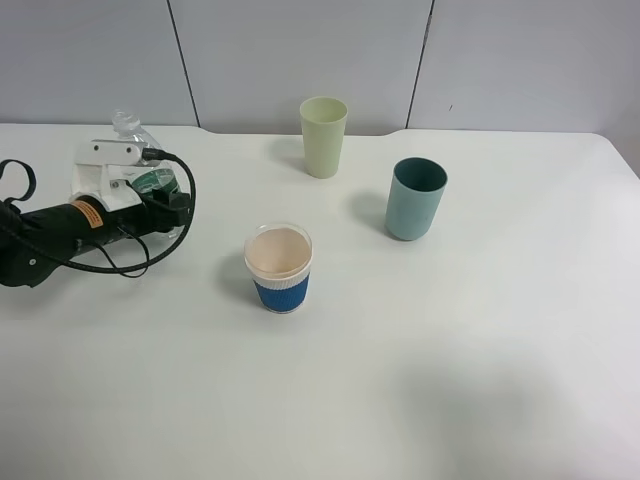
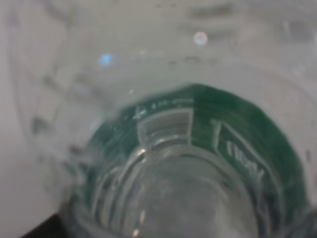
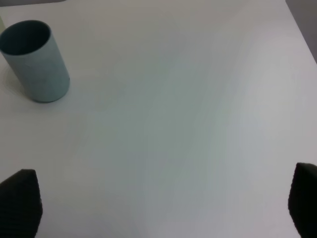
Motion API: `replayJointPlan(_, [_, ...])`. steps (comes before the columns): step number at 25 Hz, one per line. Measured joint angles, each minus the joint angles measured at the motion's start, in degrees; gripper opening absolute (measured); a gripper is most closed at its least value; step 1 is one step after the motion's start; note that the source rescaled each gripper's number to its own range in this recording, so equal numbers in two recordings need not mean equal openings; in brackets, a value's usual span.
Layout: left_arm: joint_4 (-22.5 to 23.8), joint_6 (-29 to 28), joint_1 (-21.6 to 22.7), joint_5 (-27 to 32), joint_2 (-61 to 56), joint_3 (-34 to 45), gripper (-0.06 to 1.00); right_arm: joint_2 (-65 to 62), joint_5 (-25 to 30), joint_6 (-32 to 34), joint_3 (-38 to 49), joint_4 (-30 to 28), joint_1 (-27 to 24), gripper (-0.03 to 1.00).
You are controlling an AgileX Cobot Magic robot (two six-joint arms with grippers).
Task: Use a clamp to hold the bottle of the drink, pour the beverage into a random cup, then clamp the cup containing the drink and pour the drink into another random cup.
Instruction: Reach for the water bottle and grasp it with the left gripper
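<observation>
A white table (image 1: 480,380) fills the frame, with grey wall panels (image 1: 300,50) along the top. At the left edge the left arm (image 1: 60,225) lies low, reaching rightward. The left gripper (image 1: 168,200) is clamped on the green-labelled bottle (image 1: 153,182). The right gripper (image 3: 162,201) hangs over bare table, fingers spread wide. 3 cups stand apart: blue-sleeved cup (image 1: 279,268) at centre, pale green cup (image 1: 323,137) at top centre, teal cup (image 1: 415,199) right of centre.
</observation>
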Motion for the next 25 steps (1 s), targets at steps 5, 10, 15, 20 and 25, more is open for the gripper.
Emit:
replayJointPlan(5, [-2.06,0.43,-0.29,2.4,-6.37,1.45,0.09,0.0,0.0,0.0,0.0,0.0,0.0,1.0])
replayJointPlan(10, [-10.8,5.61,-2.14,4.44,-13.55,4.72,0.09,0.0,0.0,0.0,0.0,0.0,0.0,1.0])
replayJointPlan(15, [-19.62,13.99,-6.05,8.09,-19.71,5.57,0.09,0.0,0.0,0.0,0.0,0.0,0.0,1.0])
replayJointPlan(20, [-30.59,22.61,-11.37,11.68,-25.39,5.59,0.09,0.0,0.0,0.0,0.0,0.0,0.0,1.0])
replayJointPlan(25, [-43.58,35.1,-18.18,13.78,-29.56,5.63,0.09,0.0,0.0,0.0,0.0,0.0,0.0,1.0])
